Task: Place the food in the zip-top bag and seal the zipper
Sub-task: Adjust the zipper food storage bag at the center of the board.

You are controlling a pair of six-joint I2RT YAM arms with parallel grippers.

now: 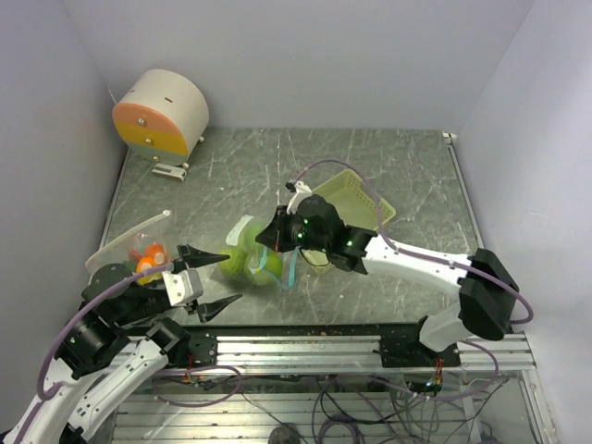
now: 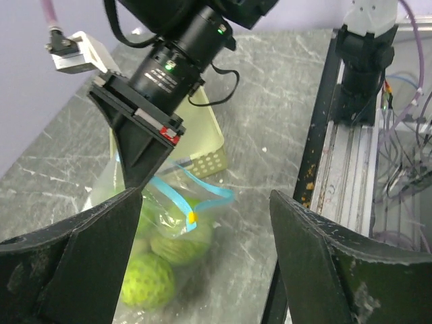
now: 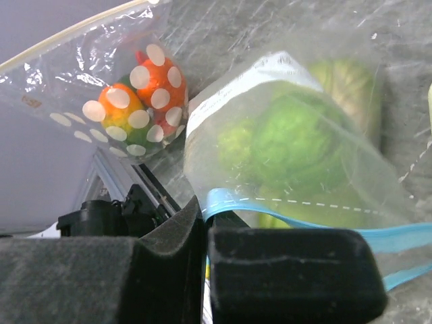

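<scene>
A clear zip-top bag (image 1: 248,261) lies on the table with several round green toy fruits (image 2: 147,280) inside; they also show in the right wrist view (image 3: 293,138). Its blue zipper strip (image 2: 177,196) carries a small yellow slider (image 2: 192,217), and the two strips stand apart near the right end. My right gripper (image 1: 267,240) is shut on the blue zipper strip (image 3: 270,210) at the bag's mouth. My left gripper (image 1: 232,275) is open and empty, its fingers above and to the left of the bag.
A second clear bag (image 1: 129,242) with orange dotted toys (image 3: 145,94) lies at the left beside my left arm. A pale yellow-green basket (image 1: 359,196) stands behind the right gripper. A round white-and-orange drum (image 1: 162,113) sits at the back left. The metal rail (image 2: 337,175) runs along the near edge.
</scene>
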